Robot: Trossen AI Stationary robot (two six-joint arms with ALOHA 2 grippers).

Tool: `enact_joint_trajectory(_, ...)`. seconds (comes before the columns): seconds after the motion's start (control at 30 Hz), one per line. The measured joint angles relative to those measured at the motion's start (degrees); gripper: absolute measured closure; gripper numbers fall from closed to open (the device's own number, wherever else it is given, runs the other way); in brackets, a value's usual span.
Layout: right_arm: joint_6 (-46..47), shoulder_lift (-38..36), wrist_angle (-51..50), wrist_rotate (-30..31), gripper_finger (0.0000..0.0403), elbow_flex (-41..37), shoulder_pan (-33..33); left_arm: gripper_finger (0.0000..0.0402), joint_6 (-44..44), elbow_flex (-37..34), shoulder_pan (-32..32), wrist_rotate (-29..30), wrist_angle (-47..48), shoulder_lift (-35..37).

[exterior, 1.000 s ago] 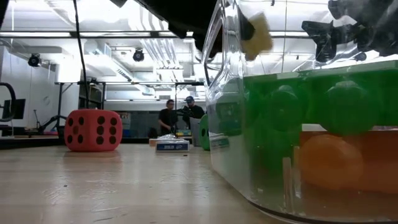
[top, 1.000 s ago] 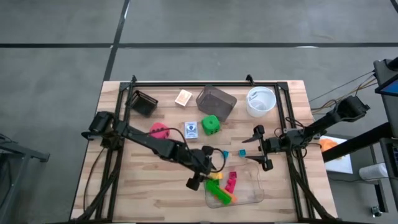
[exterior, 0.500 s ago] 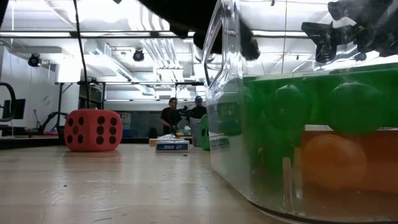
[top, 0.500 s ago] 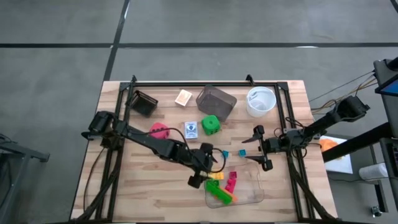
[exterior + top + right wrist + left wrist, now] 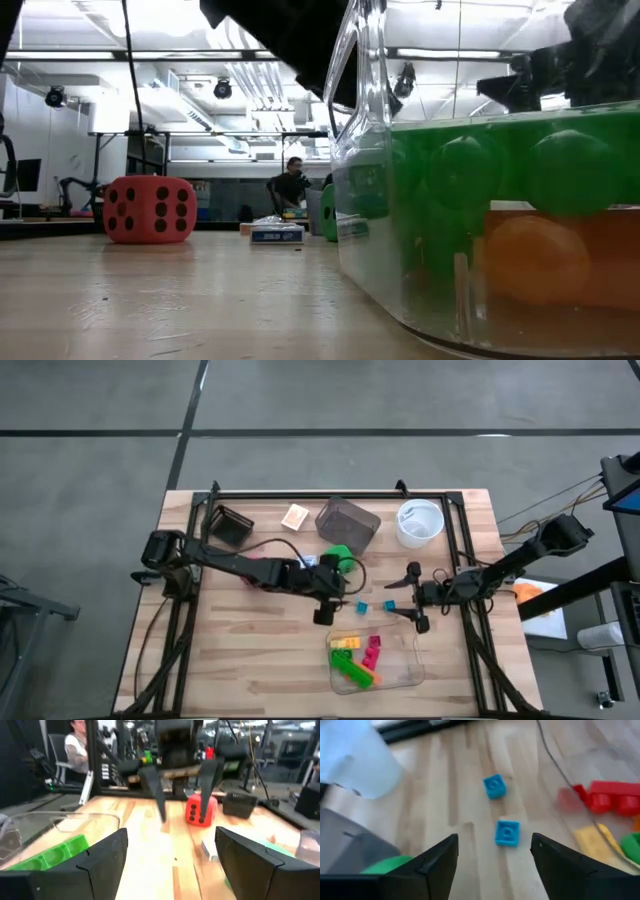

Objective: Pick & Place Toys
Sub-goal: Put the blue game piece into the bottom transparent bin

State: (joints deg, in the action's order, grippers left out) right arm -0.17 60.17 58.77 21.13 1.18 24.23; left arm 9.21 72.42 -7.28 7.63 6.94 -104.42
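Observation:
Two teal bricks (image 5: 362,606) (image 5: 388,604) lie on the table between my grippers. My left gripper (image 5: 330,612) stands open just left of them; its wrist view shows the nearer teal brick (image 5: 507,832) ahead of its fingers (image 5: 492,847). My right gripper (image 5: 400,600) hangs open right of the bricks. The clear tray (image 5: 405,678) holds yellow (image 5: 345,643), green (image 5: 352,672) and pink (image 5: 372,652) bricks. My left arm partly covers the green die (image 5: 340,552), the card pack (image 5: 308,561) and the pink-red die (image 5: 150,210). The tan block (image 5: 295,517) rests at the far side.
A grey container (image 5: 347,522), a white bowl (image 5: 418,522) and a dark box (image 5: 232,525) stand along the far edge. A black frame (image 5: 330,495) borders the table. A person (image 5: 290,188) is in the room behind. Bare wood lies at the near left.
My left gripper has let go of a yellow brick at the tray's left rim; the brick has dropped into the tray. The gripper has then swung away from the tray toward the far edge, up to the teal bricks.

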Motion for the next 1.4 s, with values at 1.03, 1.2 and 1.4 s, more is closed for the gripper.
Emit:
enact_joint_trajectory(1.03, 4.0, 18.2, -91.8, -25.6, 0.0108, 46.6, -22.4, 0.0194, -4.8, -40.4, 4.0, 7.8, -44.0, 19.9)
enact_joint_trajectory(1.2, 1.1, 23.8, -91.7, -27.5, 0.0108, 49.5, -22.7, 0.0194, -4.7, -40.6, 4.1, 8.1, -44.1, 19.9)
enact_joint_trajectory(1.4, -0.7, 29.9, -88.4, -28.6, 0.0108, 52.1, -22.7, 0.0194, -4.7, -40.6, 4.1, 8.1, -44.1, 19.9)
